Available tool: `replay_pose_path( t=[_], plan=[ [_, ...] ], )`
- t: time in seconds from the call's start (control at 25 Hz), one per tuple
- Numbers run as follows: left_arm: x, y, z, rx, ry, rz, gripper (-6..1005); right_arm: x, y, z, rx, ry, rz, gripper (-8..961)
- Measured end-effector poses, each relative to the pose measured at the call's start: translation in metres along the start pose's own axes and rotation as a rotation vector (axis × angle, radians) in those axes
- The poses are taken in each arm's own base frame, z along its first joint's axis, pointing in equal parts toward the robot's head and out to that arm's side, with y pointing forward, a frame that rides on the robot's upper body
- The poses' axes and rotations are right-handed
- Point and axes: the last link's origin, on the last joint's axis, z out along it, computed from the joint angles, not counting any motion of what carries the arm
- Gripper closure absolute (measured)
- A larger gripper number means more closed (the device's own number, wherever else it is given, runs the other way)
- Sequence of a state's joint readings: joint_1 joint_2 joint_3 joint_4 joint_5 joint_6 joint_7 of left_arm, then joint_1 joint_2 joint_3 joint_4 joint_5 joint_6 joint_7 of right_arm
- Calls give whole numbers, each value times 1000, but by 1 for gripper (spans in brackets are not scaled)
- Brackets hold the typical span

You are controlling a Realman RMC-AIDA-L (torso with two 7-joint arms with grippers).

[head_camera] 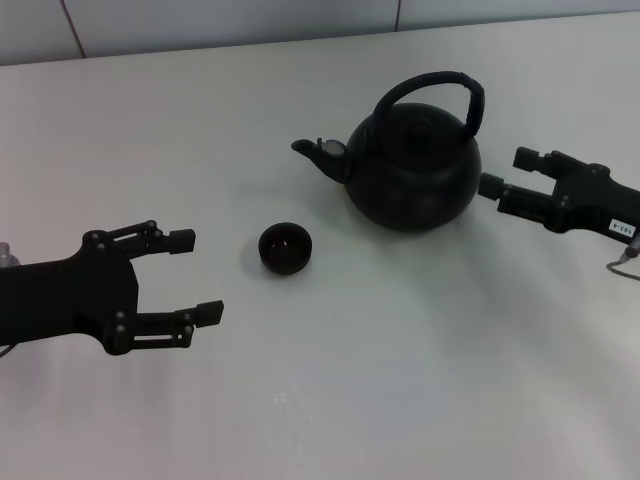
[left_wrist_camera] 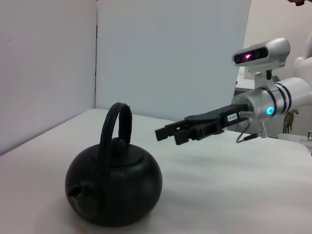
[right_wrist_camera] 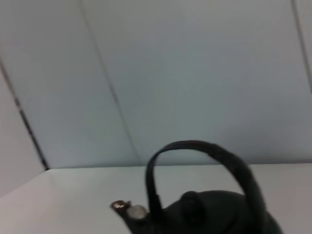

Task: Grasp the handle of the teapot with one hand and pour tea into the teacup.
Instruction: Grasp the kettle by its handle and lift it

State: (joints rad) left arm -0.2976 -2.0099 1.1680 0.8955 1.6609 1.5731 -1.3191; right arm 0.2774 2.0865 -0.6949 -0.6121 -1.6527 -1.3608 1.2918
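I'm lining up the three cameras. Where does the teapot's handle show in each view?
Head view: the handle arches over the teapot, upper right of centre, left of the right gripper.
Left wrist view: handle at lower left, seen nearly edge-on.
Right wrist view: handle at bottom centre, a broad arch.
Shared landmark: the lid knob under the arch.

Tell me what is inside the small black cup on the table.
The tiny round black handleless teacup shows only a dark interior in the head view; no light brown tea is visible. Its black inside could hide a thin layer of liquid, so empty is likely, not certain.
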Motion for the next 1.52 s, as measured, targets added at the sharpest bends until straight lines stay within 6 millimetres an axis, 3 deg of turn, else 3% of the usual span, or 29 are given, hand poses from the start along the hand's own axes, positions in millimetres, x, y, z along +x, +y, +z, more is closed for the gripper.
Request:
replay_pose_path(
  t=[0.4,0.6,0.92,1.52],
  plan=[
    [-3,1,-1,-2,-20,-3,133,-9,-8,10,64,-70,-13,121],
    [-3,0,-1,-4,-25,-2,133,-13,-9,35,65,-52,-54,121],
    [-4,0,-1,4,-23,-4,133,-19,-11,57,76,-36,-81,121],
    [-2,-5,1,23,-27,3,133,-21,-22,70,158,-4,-77,121]
  ],
)
